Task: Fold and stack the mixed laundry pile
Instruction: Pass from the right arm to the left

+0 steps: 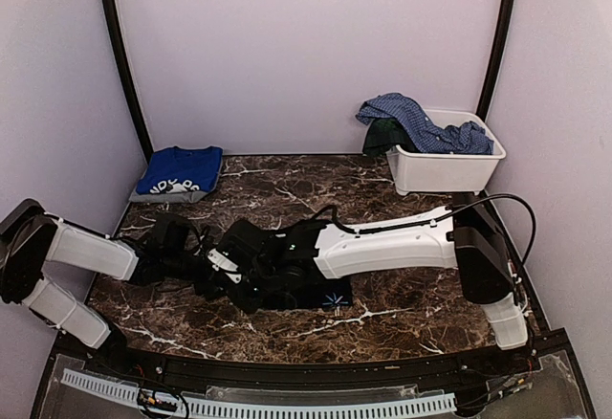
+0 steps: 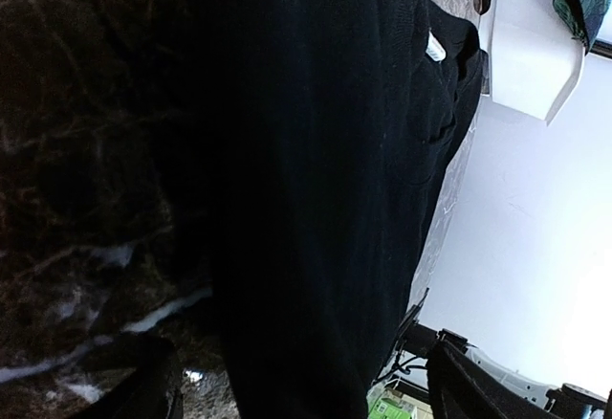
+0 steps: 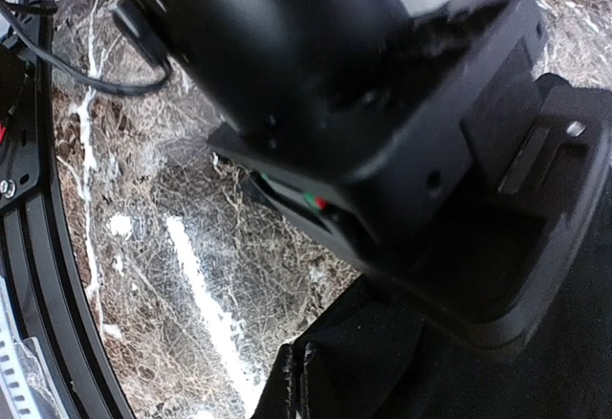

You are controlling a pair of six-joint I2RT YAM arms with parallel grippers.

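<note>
The large black garment (image 1: 304,290) lies flat on the marble table's middle and runs down the middle of the left wrist view (image 2: 316,170). My left gripper (image 1: 218,268) is at its left edge, open, with the black cloth between its wide-apart fingers (image 2: 143,385). My right gripper (image 1: 251,281) reaches across to the same edge. Its fingers meet at a black hem (image 3: 298,385), with the left wrist's body just above. The folded royal-blue tee (image 1: 180,172) lies at the back left. The blue checked shirt (image 1: 421,122) and the green plaid garment (image 1: 382,137) hang over the bin. No red-orange piece shows.
The white plastic bin (image 1: 449,165) stands at the back right, also in the left wrist view (image 2: 531,46). Purple walls enclose the table on three sides. A black rail (image 3: 29,275) runs along the near edge.
</note>
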